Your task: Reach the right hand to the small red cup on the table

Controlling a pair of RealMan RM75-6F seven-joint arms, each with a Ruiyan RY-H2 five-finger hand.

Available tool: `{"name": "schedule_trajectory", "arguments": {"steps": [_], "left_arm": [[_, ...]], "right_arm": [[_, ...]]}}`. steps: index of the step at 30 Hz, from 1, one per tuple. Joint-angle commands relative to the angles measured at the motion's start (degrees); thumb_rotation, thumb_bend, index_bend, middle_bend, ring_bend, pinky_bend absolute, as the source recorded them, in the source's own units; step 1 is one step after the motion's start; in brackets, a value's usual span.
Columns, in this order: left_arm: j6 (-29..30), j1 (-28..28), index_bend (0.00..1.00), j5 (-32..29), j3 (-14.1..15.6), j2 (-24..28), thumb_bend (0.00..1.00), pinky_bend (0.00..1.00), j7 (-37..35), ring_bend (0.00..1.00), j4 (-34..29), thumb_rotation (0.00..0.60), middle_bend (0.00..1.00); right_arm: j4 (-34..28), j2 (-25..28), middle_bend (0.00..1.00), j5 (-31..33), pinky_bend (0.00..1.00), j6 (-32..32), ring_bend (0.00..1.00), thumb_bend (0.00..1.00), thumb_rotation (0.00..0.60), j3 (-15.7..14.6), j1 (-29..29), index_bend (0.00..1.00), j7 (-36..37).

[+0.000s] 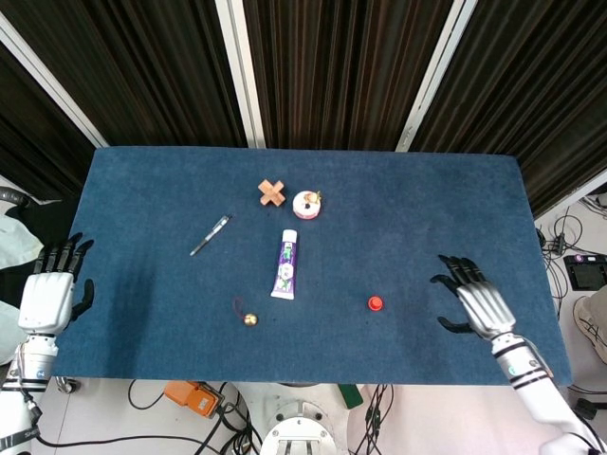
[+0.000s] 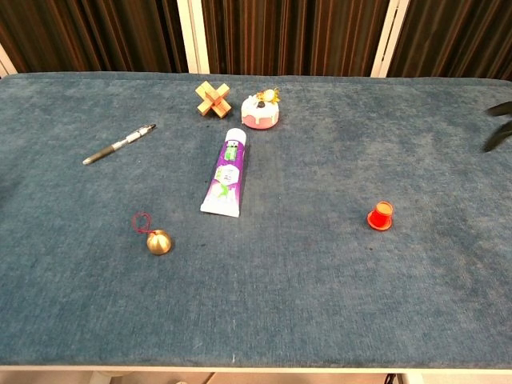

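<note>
Blue-carpeted bench (image 1: 398,218) fills most of both views, dark ribbed curtain (image 1: 332,66) with pale posts behind it. Right hand (image 1: 477,305) is over the bench's right part, palm down, fingers (image 1: 453,268) spread apart and pointing toward the far left, holding nothing; in the chest view only a couple of dark fingertips show at the right edge. Left hand (image 1: 47,296) sits off the bench's left edge, near its front corner, fingers (image 1: 63,252) apart and pointing away from the robot, nothing in it; not seen in the chest view. Toothpaste tube (image 1: 285,264) lies flat near the bench's middle, white with a purple label, cap end toward the curtain. Pen (image 1: 210,235) lies at an angle left of the tube, well apart from it. Wooden cross puzzle (image 1: 271,193) sits behind the tube, with a small round pink-and-white piece (image 1: 307,204) just beside it on the right; can't tell whether the two touch. Small brass ball (image 1: 250,320) with a red loop of cord sits front-left of the tube. Red cup (image 1: 376,303) stands mouth down on the bench, right of the tube and toward the front edge, between tube and right hand; clear gap between cup and hand, no contact. Chest view shows the cup (image 2: 381,215) as a tapered shape, wider at its base.
</note>
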Motion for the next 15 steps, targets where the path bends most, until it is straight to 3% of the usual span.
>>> {"name": "schedule_trajectory", "arguments": {"steps": [1,9,15], "left_arm": [[0.23,0.09,0.11,0.17,0.07,0.03,0.53,0.04,0.22,0.05,-0.02,0.6,0.03],[-0.08,0.04,0.11,-0.44,-0.15,0.06,0.53,0.04,0.26,0.05,0.1,0.6,0.03],[-0.15,-0.01,0.11,-0.37,-0.11,0.03,0.53,0.04,0.24,0.05,0.17,0.6,0.03]], "right_arm": [[3.38,-5.96,0.08,1.97,0.0,-6.27,0.04,0.39,0.6,2.06,5.16,0.36,-2.48],[4.64,-11.52,0.08,4.29,0.0,-10.62,0.04,0.39,0.6,3.07,9.14,0.41,-7.37],[4.16,-12.3,0.08,6.3,0.0,-11.88,0.04,0.39,0.6,3.15,10.16,0.43,-9.5]]}}
